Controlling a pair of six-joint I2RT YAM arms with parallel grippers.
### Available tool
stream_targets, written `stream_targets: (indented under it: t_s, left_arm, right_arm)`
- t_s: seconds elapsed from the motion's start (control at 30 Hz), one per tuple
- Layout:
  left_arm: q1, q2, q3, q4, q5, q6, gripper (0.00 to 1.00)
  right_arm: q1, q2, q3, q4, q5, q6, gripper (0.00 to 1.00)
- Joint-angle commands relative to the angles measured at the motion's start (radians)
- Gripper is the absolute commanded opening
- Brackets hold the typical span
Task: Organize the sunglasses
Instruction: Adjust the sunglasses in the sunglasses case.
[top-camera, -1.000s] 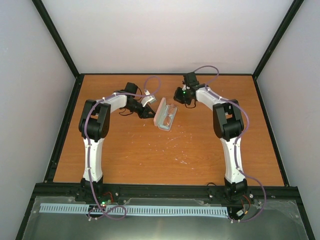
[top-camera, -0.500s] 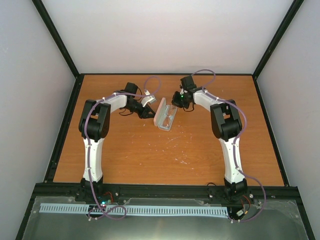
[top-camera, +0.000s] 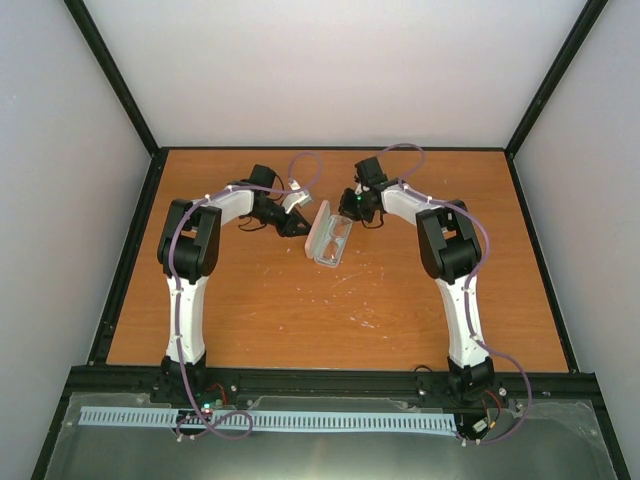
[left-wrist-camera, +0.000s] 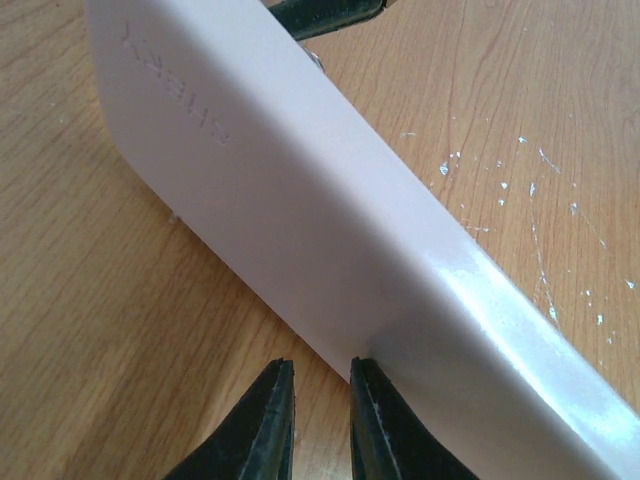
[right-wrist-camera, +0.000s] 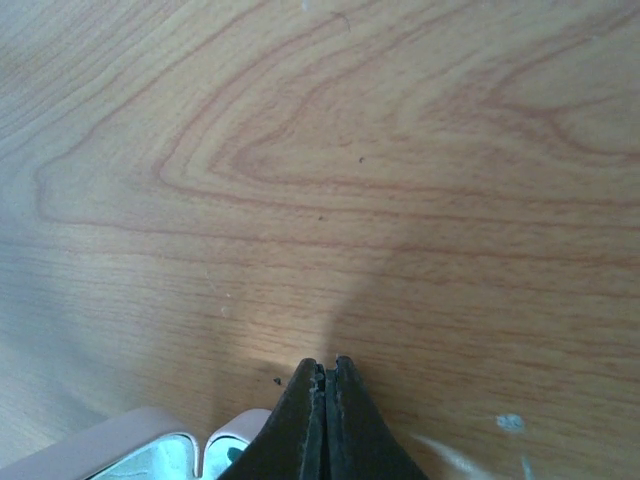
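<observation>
**A:** Can make out the sunglasses (top-camera: 338, 236) from above, they're a clear-lensed pair inside the open case (top-camera: 322, 232). The left wrist view also cuts the case off at 3 edges.

**B:** Yeah. The left gripper (left-wrist-camera: 320, 372) is barely cracked open with nothing between its fingers, 1 tip right at the pale pink shell. The right gripper (right-wrist-camera: 326, 366) is pinched fully closed on nothing, just beside a case corner. The case sits toward the back of the table (top-camera: 300, 310), between both grippers.
</observation>
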Motion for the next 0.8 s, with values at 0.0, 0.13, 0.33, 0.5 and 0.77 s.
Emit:
stream_targets:
  t_s: [0.0, 0.13, 0.33, 0.5, 0.77]
  left_arm:
    - [-0.005, -0.024, -0.002, 0.022, 0.017, 0.012, 0.18]
    - [-0.005, -0.030, -0.003, 0.017, 0.011, 0.019, 0.18]
    - [-0.004, -0.037, 0.002, 0.006, 0.009, 0.029, 0.18]
    - [-0.004, -0.037, 0.014, -0.002, 0.013, 0.036, 0.18]
    - [-0.005, -0.045, 0.035, -0.030, 0.002, 0.067, 0.18]
  right_arm:
    - [-0.015, -0.069, 0.000, 0.014, 0.067, 0.005, 0.05]
    - [-0.057, -0.141, 0.010, 0.007, 0.134, -0.006, 0.10]
    - [-0.094, -0.307, -0.117, -0.066, 0.213, 0.021, 0.03]
    - [-0.050, -0.375, -0.326, -0.101, 0.128, 0.076, 0.03]
    - [0.033, -0.362, -0.435, -0.070, 0.088, 0.085, 0.03]
